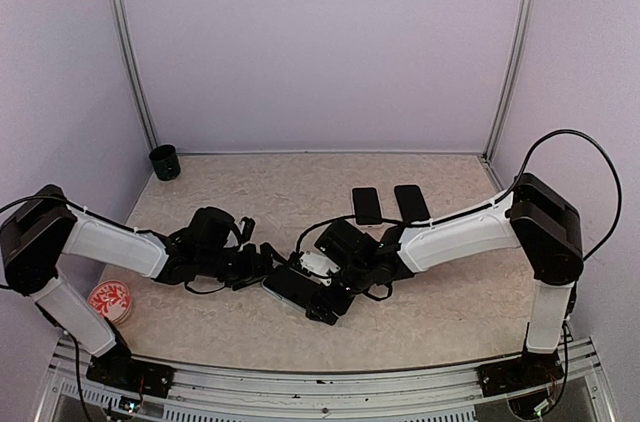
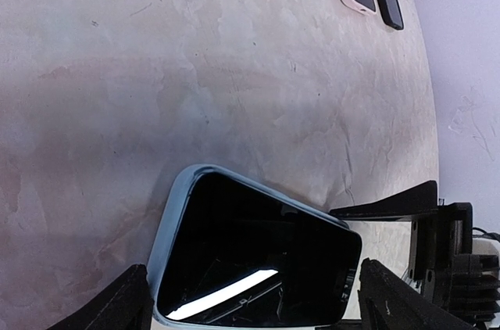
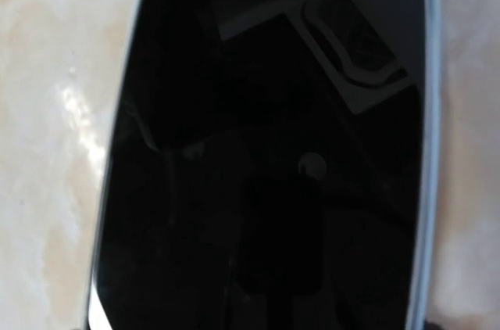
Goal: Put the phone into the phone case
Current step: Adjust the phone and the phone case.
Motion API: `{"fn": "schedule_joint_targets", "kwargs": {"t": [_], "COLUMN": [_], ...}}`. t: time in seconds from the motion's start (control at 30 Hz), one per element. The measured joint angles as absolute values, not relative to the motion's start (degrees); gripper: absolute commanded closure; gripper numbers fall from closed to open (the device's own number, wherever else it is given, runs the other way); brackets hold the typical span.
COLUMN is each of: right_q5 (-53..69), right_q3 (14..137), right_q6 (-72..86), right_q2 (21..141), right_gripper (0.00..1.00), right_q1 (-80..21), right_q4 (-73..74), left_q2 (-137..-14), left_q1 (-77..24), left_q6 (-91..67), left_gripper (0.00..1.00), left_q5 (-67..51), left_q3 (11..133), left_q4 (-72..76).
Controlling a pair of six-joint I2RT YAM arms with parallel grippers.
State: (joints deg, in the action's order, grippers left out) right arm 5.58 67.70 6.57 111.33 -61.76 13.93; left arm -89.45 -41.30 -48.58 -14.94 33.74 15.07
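Phone (image 1: 297, 289) lies glass-up on the counter (image 1: 300, 182), between the two hands. A pale rim around its glass may be the phone case (image 2: 162, 252). Left hand (image 1: 262, 264) is spread wide, its fingers (image 2: 121, 308) just beside each long edge of the phone's end; whether they pinch it I cannot tell. Right hand (image 1: 325, 287) hangs close above the screen, and its grip is equally unclear. It looks light, rigid, slick and breakable: hold it by the side edges, not the face, and seat the corners gently
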Motion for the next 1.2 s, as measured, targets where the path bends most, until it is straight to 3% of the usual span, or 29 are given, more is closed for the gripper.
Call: {"fn": "schedule_joint_targets", "kwargs": {"t": [0.27,0.47,0.7,0.8,0.9,1.2], "right_q5": [6.7,9.6,11.8,11.8,11.8,11.7], "right_q3": [67.4,66.9,66.9,66.9,66.9,66.9], "right_q6": [5.9,5.5,5.3,5.3,5.3,5.6], "right_q2": [111.3,111.0,111.0,111.0,111.0,110.7], "right_gripper": [0.13,0.21,0.21,0.17,0.07,0.02], "right_q1": [-61.1,-59.8,-59.0,-59.0,-59.0,-59.1], "right_q4": [13.7,13.0,13.2,13.2,13.0,13.3], "left_q2": [-89.6,-89.8,-90.0,-89.7,-88.7,-81.5], "left_q1": [-41.6,-41.7,-41.8,-41.9,-42.1,-43.3], "left_q6": [-48.6,-48.6,-48.8,-48.9,-48.9,-48.5], "left_gripper": [0.11,0.11,0.11,0.11,0.11,0.11], "left_q5": [-14.6,-14.4,-13.9,-13.8,-13.2,-10.1], "left_q3": [33.7,33.7,33.7,33.7,33.7,34.5], "left_q4": [15.4,15.5,15.6,15.6,14.7,12.1]}}
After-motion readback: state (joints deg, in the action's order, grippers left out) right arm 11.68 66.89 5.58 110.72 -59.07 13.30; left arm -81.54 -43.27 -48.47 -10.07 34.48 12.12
